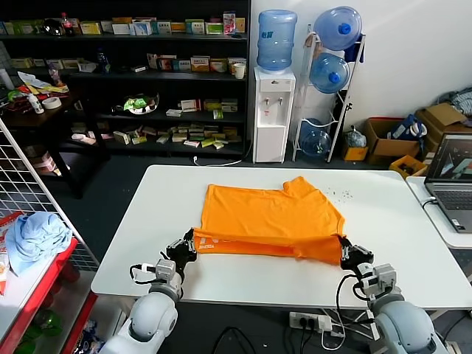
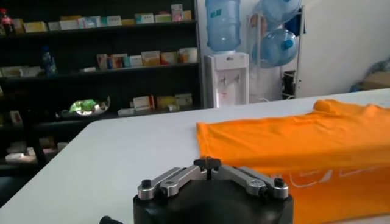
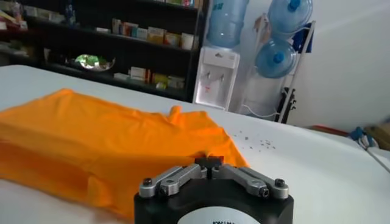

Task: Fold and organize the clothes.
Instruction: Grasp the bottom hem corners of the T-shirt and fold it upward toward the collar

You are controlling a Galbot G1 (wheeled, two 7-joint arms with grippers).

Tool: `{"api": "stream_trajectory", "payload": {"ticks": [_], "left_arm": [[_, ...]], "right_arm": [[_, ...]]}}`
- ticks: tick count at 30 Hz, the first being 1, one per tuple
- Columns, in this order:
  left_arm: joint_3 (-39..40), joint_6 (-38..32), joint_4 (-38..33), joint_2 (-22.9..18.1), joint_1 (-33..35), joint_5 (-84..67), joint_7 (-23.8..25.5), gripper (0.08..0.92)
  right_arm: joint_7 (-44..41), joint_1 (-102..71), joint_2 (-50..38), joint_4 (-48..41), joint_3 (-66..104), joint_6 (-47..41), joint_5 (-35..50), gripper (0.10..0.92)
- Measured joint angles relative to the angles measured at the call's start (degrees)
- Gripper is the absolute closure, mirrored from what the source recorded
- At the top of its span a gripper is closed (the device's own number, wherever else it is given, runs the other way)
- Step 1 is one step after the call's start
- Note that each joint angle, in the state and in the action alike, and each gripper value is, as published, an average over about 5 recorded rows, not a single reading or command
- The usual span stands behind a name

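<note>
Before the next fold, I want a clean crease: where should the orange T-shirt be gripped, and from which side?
Probably at the two near corners of the orange T-shirt, coming from the robot's side of the table. The near edge is already doubled over there. The left hand and right hand sit shut at those corners.

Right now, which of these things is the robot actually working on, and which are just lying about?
In the job:
- orange T-shirt, partly folded on the white table
- left hand and right hand, shut at its near corners

Just lying about:
- blue cloth bundle
- laptop
- water dispenser
- shelves of boxes
</note>
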Motion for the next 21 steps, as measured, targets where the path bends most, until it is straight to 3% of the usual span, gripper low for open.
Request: {"api": "stream_trajectory", "payload": {"ticks": [4,7,21], "left_arm": [[0.4,-0.4,2.6,-0.6,-1.8,-0.1,0.4,0.907],[0.6,-1.1,4.1,-1.0,-2.4,0.1,0.7,0.875],[0.1,-3.2,3.8,-0.9,-0.3,-1.9,0.9,0.477]], "right_arm": [[0.0,2.9,0.8,-3.0,-1.3,0.0,0.0,0.860],[0.0,4.1,1.4,-4.5,-1.8,-0.3,0.1,0.776],[-2.2,1.2,-0.3,-3.6,2.6,-6.3,1.9,0.368]]}}
